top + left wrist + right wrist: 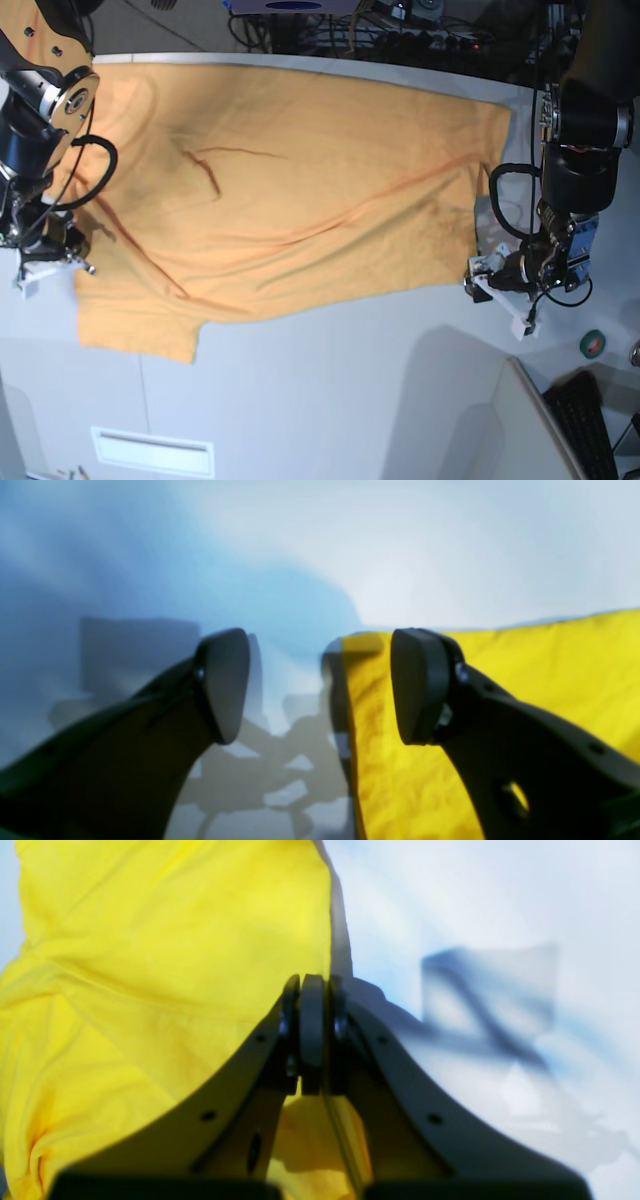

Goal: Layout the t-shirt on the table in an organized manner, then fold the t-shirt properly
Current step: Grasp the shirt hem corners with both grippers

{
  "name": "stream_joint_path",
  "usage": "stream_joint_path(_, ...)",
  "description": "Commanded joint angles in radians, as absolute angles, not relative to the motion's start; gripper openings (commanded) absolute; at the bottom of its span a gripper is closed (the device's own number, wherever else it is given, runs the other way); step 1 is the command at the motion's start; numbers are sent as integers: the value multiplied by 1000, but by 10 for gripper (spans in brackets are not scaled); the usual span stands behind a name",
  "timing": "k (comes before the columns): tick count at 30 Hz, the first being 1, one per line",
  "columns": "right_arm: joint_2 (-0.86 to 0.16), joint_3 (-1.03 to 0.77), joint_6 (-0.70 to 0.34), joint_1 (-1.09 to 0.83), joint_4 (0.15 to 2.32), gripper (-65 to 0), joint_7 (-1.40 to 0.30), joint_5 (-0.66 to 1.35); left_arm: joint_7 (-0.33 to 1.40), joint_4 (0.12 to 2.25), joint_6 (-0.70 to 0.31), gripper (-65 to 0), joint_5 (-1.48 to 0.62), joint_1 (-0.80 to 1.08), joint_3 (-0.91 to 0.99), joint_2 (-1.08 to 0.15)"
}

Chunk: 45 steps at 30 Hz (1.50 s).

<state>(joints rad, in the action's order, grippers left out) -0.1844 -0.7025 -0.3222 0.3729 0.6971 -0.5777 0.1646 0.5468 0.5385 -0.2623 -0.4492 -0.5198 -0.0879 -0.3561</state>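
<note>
Spreading the t-shirt (290,190) is the step I judge to be in hand: it lies opened out across the table (330,400), front to back in the base view, but diagonal creases run through the cloth and one sleeve hangs down as a flap toward the near edge, so the layout is not finished and no fold has been started.

My right gripper (312,990) has its jaws pressed fully together. It sits at the shirt's side edge, with yellow cloth showing both beyond the tips and beneath the fingers in its wrist view, but I cannot tell whether a pinch of hem is caught between the pads or whether they have closed on nothing.

My left gripper (320,685) stands wide open and holds nothing. In its wrist view one finger (420,685) hangs over the shirt's corner while the other is over bare table, so the hem edge lies between the jaws, not yet pinched.

As I read it, the next move calls for lowering the left jaws onto that corner and closing, then drawing both sides outward together to pull the creases flat. Pulling unevenly would skew the shirt.

No containers are in play; nothing here holds anything but the table bearing the shirt.
</note>
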Motion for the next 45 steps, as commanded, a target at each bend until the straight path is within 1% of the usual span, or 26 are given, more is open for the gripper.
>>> stream_joint_path(1, -200, -702, -328, 398, 711, -650, -565, 174, 527, 550, -266, -227, -455, -547, -87, -355)
stream_joint_path(9, -197, -702, -328, 400, 711, -650, -565, 174, 519, 493, -266, -230, -458, -542, -77, -334)
stream_joint_path(17, -199, -702, -329, 400, 711, -650, -565, 174, 519, 487, -266, -235, -458, -533, -77, -320)
stream_joint_path(21, -197, -702, -329, 400, 711, -650, -565, 174, 461, 484, -266, -245, -460, -510, -76, -309)
stream_joint_path(23, -197, -702, -329, 400, 711, -650, -565, 174, 455, 461, -266, -309, -460, -510, -76, -306)
stream_joint_path(26, -197, -702, -329, 400, 711, -650, -565, 174, 450, 443, -266, -444, -460, -510, -76, -298)
stream_joint_path(27, -197, -702, -329, 400, 711, -650, -565, 174, 450, 443, -266, -474, -460, -510, -76, -298)
stream_joint_path(29, -197, -702, -329, 400, 711, -650, -565, 174, 450, 443, -266, -505, -460, -512, -76, -298)
stream_joint_path(34, -197, -702, -329, 400, 711, -650, -565, 174, 450, 443, -266, -525, -460, -512, -76, -298)
stream_joint_path(35, -197, -702, -329, 400, 711, -650, -565, 174, 450, 441, -266, -556, -460, -510, -76, -298)
stream_joint_path(37, -197, -702, -329, 400, 711, -650, -565, 174, 450, 440, -266, -650, -460, -510, -76, -298)
stream_joint_path(45, -197, -702, -329, 400, 711, -650, -565, 174, 458, 470, -266, -650, -460, -512, -76, -306)
